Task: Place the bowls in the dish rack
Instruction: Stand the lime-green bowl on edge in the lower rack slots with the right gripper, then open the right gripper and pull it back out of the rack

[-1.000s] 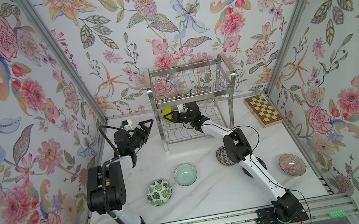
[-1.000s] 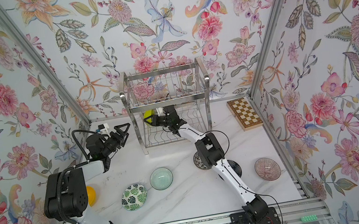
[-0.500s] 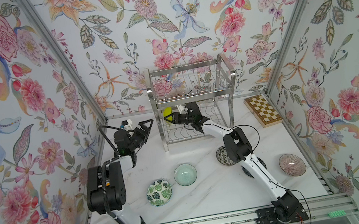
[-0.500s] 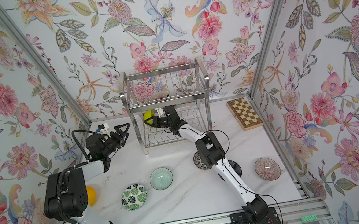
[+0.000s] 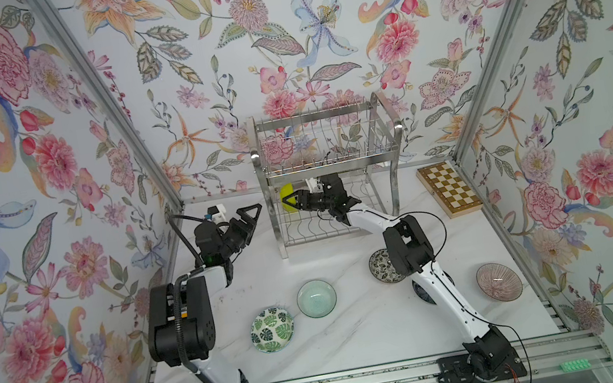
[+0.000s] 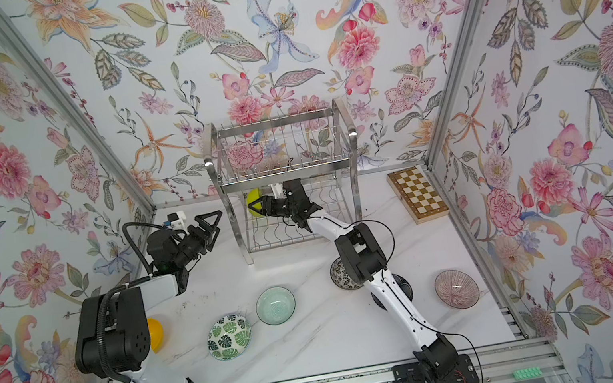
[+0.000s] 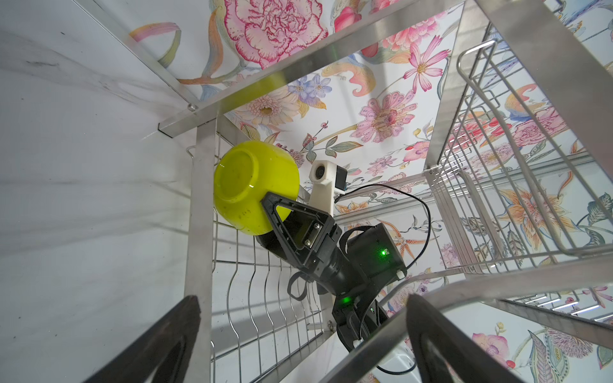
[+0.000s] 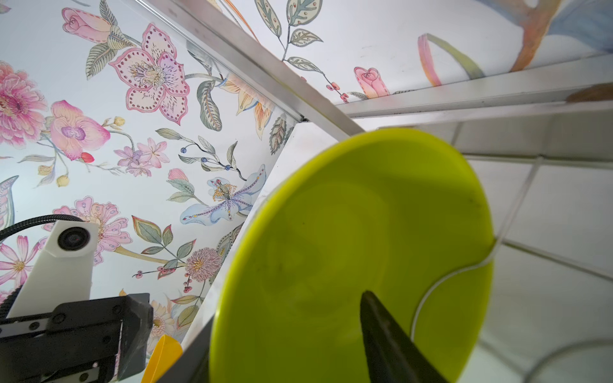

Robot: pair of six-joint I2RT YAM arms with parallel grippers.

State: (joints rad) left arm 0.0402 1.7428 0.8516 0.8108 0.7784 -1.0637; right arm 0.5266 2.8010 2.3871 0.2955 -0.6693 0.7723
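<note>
Right gripper (image 5: 295, 202): reached into the lower tier of the two-tier shiny steel wire dish rack (image 5: 315, 115), which stands mid-way along the far edge of the white marble table (image 5: 363, 339). Its fingers straddle the wall of the glossy lime-yellow round bowl (image 7: 245, 179), one inside and one outside. They are opening to let it go.

Lime-yellow bowl: on edge at the left end of the lower tier, among the wavy wire slots, foot turned outward.

Left gripper (image 5: 249, 219): jaws wide apart, empty, just beside the rack's left end.

Awaiting loading, all on the table:
- green-leaf white bowl (image 5: 272, 329) and pale aqua bowl (image 5: 316, 298), toward the near edge
- black-white floral bowl (image 5: 382, 266), partly under the right arm
- dark navy bowl (image 5: 420, 291), mostly hidden by that arm
- pink lined bowl (image 5: 499, 281), near the right edge
- orange-yellow bowl (image 6: 156, 333), at the left edge

Wooden chessboard (image 5: 449, 188): far right corner, no part in the job.

Step in hand, by my reckoning: seating the first bowl, at the point of release.

Next move calls for jaws clear of the rim, then a straight withdrawal from the tier without dragging the bowl from its slot or catching the upper shelf.
</note>
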